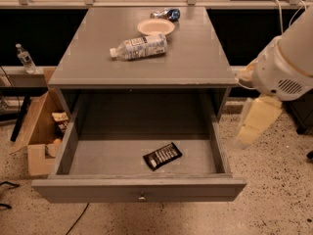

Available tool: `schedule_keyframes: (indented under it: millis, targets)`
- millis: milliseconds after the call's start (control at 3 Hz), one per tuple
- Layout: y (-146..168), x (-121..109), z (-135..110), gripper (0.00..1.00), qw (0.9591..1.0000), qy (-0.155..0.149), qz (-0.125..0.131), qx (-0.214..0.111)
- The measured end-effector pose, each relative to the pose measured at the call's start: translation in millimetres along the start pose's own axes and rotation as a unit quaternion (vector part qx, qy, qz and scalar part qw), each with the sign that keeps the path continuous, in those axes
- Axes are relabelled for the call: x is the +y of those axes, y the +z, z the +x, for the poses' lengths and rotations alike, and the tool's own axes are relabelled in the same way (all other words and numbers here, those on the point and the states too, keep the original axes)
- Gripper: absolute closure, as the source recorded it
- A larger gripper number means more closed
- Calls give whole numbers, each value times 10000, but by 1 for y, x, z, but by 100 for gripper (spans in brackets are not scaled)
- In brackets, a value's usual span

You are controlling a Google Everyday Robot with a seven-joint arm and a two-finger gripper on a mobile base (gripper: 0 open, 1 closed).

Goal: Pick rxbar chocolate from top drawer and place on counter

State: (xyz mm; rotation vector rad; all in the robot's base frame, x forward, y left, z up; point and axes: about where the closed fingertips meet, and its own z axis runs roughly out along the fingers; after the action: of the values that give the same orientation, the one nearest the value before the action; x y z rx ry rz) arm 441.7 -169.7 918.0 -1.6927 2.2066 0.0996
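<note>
The rxbar chocolate (162, 155) lies flat and askew on the floor of the pulled-out top drawer (98, 190), a little right of centre and near the front panel, with nothing touching it. From my remote station I see the gripper (257, 121) hanging outside the drawer's right wall, well apart from the bar; it is released. On the counter (195, 53) above, a clear bottle (139, 47) lies on its side beside a pale bowl (156, 27), a shiny snack bag (166, 14) just behind
</note>
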Motion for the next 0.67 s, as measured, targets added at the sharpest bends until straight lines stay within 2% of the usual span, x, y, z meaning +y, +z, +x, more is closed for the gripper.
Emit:
schedule_keyframes:
  millis: [333, 667]
  targets:
    - [53, 23, -32, 0, 9979, 131, -395, -493]
    - [52, 23, -32, 0, 9980, 128, -391, -487]
